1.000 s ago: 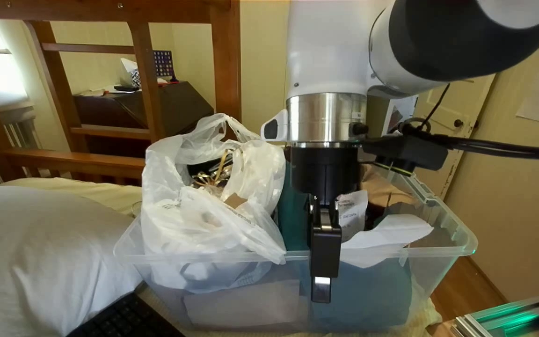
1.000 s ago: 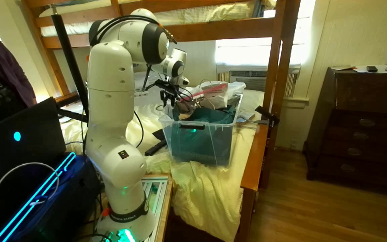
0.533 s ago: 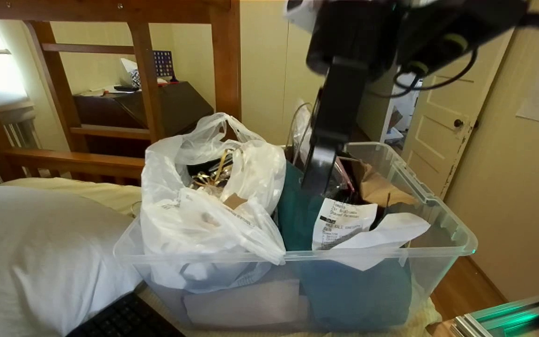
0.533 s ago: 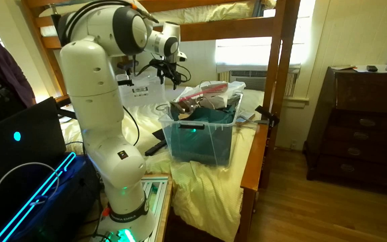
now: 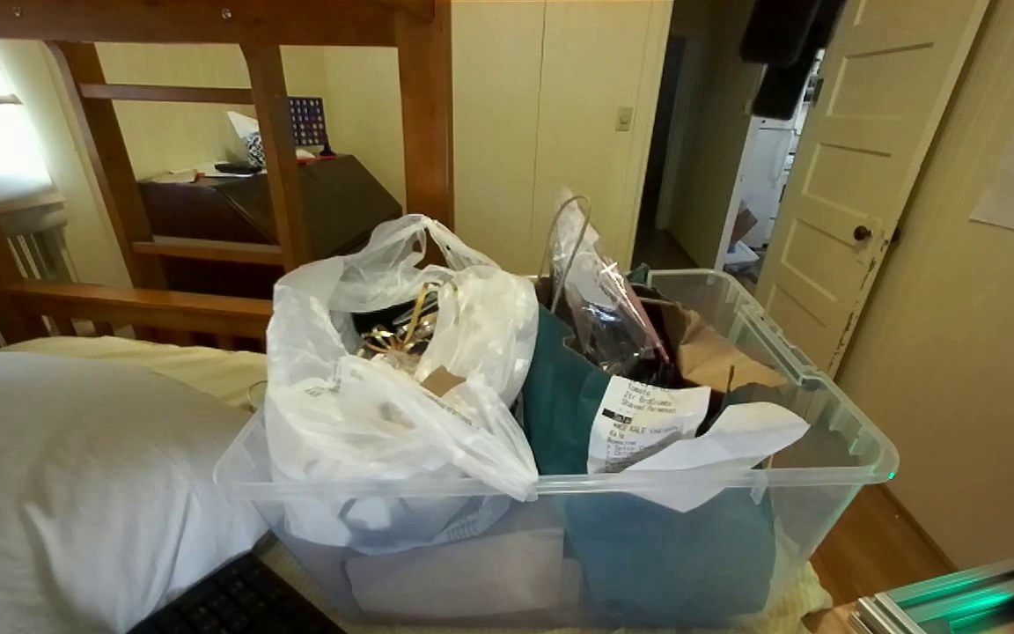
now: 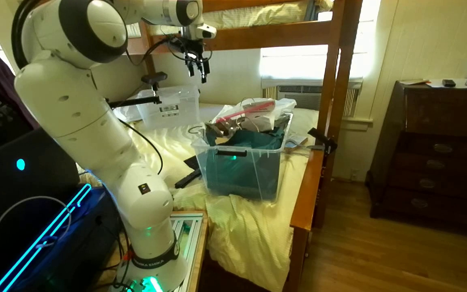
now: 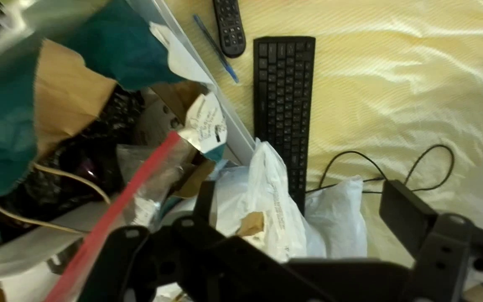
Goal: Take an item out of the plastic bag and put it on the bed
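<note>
High above the bed [image 5: 76, 467], the gripper [image 7: 306, 207] hangs spread wide, pinching nothing. Below, near the edge with the rail [image 6: 308, 190], the plastic bag [image 5: 375, 396] gapes in the storage bin [image 5: 560, 483], toward the end away from the draped edge. I'd centre on the bag's mouth, nip the gold-coloured item [image 5: 401, 333] without catching plastic, and lift straight up.

In an exterior view: bed [image 5: 76, 458] cut off at left, keyboard [image 5: 238, 599] at its near end; folds of the plastic bag [image 5: 393, 423] partly hide its contents [image 5: 403, 333]. Wrist view: bag hides one keyboard end; receipt [image 7: 206, 121] print blurred; remote [image 7: 230, 29] cropped.
</note>
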`<action>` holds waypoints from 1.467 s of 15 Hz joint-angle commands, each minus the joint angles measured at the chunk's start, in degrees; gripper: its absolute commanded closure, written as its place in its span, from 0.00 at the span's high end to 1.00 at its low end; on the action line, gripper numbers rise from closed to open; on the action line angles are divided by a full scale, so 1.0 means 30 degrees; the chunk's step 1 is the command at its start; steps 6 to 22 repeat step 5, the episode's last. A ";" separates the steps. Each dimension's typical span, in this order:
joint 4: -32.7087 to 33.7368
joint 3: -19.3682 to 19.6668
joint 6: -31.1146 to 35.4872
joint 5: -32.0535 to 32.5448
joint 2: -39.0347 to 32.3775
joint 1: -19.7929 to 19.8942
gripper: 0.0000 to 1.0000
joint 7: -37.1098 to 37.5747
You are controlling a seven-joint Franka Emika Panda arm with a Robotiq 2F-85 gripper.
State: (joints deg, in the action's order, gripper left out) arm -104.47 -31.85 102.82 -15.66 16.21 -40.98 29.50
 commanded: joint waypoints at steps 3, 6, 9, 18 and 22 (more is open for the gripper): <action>0.0525 -0.0508 -0.1583 -0.0108 0.0593 0.1075 1.00 0.0586; 0.0506 -0.0511 -0.1599 -0.0087 0.0568 0.1081 1.00 0.0684; 0.0506 -0.0511 -0.1599 -0.0087 0.0568 0.1081 1.00 0.0684; 0.0506 -0.0511 -0.1599 -0.0087 0.0568 0.1081 1.00 0.0684; 0.0506 -0.0511 -0.1599 -0.0087 0.0568 0.1081 1.00 0.0684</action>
